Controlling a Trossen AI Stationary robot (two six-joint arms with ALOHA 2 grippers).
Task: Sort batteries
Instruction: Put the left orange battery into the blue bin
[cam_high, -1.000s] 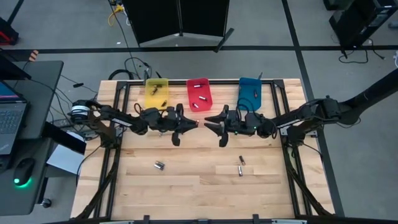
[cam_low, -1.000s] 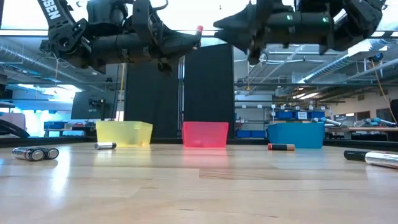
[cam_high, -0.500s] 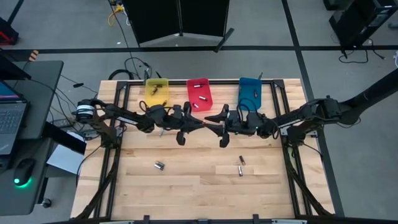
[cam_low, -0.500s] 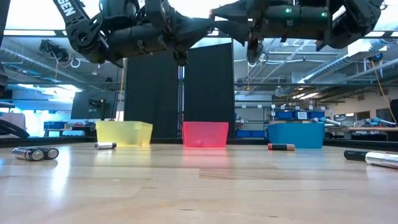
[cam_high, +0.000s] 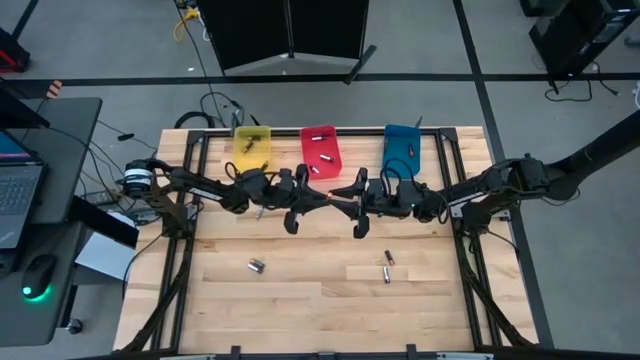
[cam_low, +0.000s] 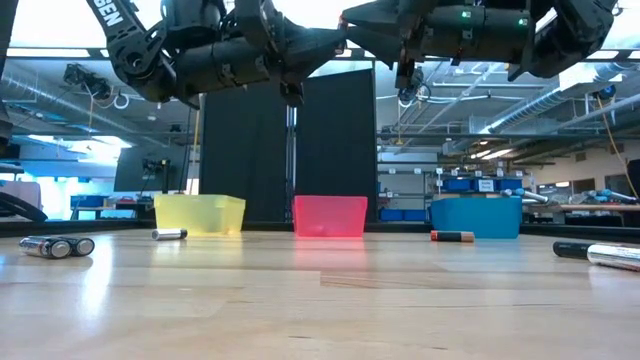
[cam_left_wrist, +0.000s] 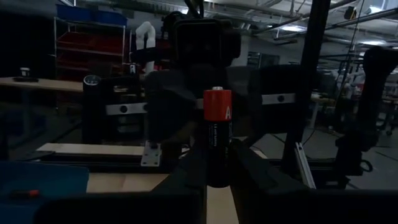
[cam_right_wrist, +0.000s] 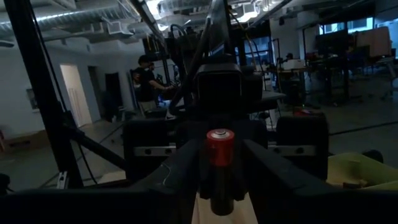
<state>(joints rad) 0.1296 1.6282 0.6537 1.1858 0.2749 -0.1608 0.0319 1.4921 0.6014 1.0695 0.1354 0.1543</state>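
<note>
A: Where's the active cell?
B: Red-topped battery (cam_left_wrist: 217, 134) sits mid-air between the two grippers, above the desk (cam_high: 300, 300), just in front of the red bin (cam_high: 320, 152). Left gripper (cam_high: 318, 198) has its jaws clamped on it. Right gripper (cam_high: 337, 199) is nose to nose with it, its jaws around the same battery's other end; can't tell whether they grip it or stand just off it. Reads to me as a handover in progress.

A: What's sorted?
B: Red bin holds three silvery cells or so. Yellow bin (cam_high: 252, 146) has a few dark items, too small to identify. Blue bin (cam_high: 402, 145) shows one small thing at most.

A: What's left?
B: Several loose on the desk: two side by side (cam_high: 256, 266) on the left arm's side, two (cam_high: 387, 267) close together on the right arm's side, and the low view shows more at both desk edges. So partway, my estimate well short of done.
</note>
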